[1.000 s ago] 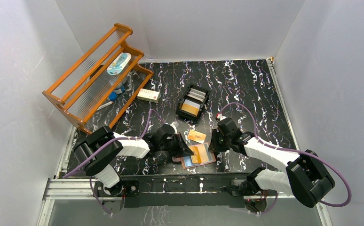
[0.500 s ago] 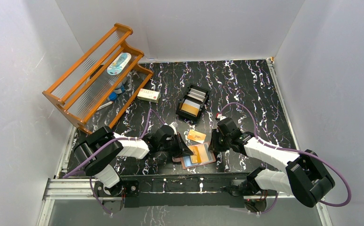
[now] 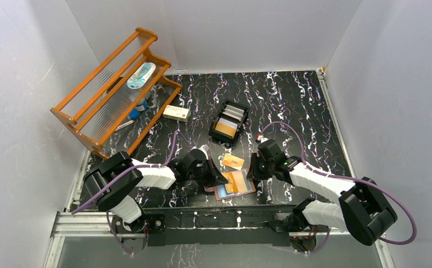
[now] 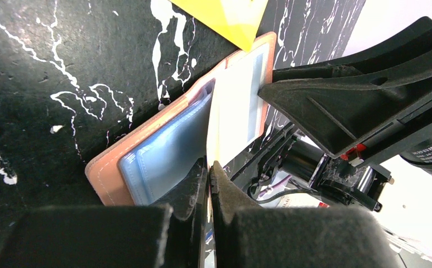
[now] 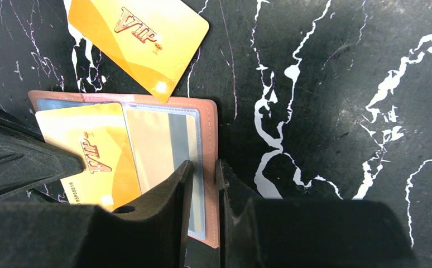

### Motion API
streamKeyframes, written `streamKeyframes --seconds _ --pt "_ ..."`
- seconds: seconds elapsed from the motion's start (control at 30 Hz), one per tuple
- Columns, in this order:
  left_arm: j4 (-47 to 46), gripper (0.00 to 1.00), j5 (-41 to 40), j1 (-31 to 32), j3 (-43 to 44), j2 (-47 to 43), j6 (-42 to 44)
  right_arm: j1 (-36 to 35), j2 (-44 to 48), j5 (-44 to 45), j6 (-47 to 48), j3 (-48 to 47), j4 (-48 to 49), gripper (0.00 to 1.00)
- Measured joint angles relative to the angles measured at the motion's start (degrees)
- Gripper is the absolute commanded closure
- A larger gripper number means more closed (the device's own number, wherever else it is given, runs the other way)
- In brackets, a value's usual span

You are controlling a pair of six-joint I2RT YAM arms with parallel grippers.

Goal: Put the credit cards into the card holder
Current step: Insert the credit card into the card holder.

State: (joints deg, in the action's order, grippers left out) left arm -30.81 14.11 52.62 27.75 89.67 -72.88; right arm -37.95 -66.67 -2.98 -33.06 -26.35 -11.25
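The card holder (image 3: 247, 190) lies open near the front edge, salmon leather with clear sleeves (image 4: 166, 159). My left gripper (image 3: 223, 180) is shut on a gold credit card (image 5: 88, 148), which lies partly over the holder's left sleeve. In the left wrist view the card (image 4: 216, 128) runs edge-on from between the fingertips of the left gripper (image 4: 209, 167). My right gripper (image 5: 202, 167) stands at the holder's right edge (image 5: 209, 128) with its jaws a little apart. One finger is over the sleeve, the other over the table. A second gold credit card (image 3: 233, 161) lies loose just behind.
A black slotted tray (image 3: 229, 123) with more cards stands mid-table. A white-and-red box (image 3: 176, 113) lies left of it. A wooden rack (image 3: 113, 92) with small items leans at the back left. White walls enclose the table.
My left arm has shifted slightly to the left. The card, the holder and the right arm look unchanged.
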Motion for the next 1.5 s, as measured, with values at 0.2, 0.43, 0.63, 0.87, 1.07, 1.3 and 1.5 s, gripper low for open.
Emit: streamKeyframes --seconds 0.2,0.43,0.63,0.87,1.07,1.3,1.5 --pt "-1.3 1.0 0.0 0.0 -0.3 0.0 -0.5 0.0 -0.1 -0.1 0.0 0.0 0.3 0.72" --pt "-2.7 1.0 0.6 0.1 -0.3 1.5 0.0 0.0 -0.2 -0.2 0.0 0.0 0.3 0.72" --pt "-4.1 1.0 0.9 0.2 -0.3 2.2 -0.3 0.0 -0.2 -0.2 0.0 0.0 0.4 0.72" --pt "-4.2 1.0 0.7 0.4 -0.3 2.2 -0.7 0.0 -0.2 -0.2 0.0 0.0 0.4 0.72" --pt "-2.6 1.0 0.0 0.7 -0.2 2.2 -1.9 0.0 -0.2 -0.2 0.0 0.0 0.4 0.72" --pt "1.0 1.0 -0.4 1.2 1.6 2.2 -2.4 0.0 -0.2 -0.2 0.0 0.0 0.4 0.72" --pt "2.5 1.0 -0.5 1.4 2.3 2.2 -2.6 0.0 -0.2 -0.2 0.0 0.0 0.4 0.72"
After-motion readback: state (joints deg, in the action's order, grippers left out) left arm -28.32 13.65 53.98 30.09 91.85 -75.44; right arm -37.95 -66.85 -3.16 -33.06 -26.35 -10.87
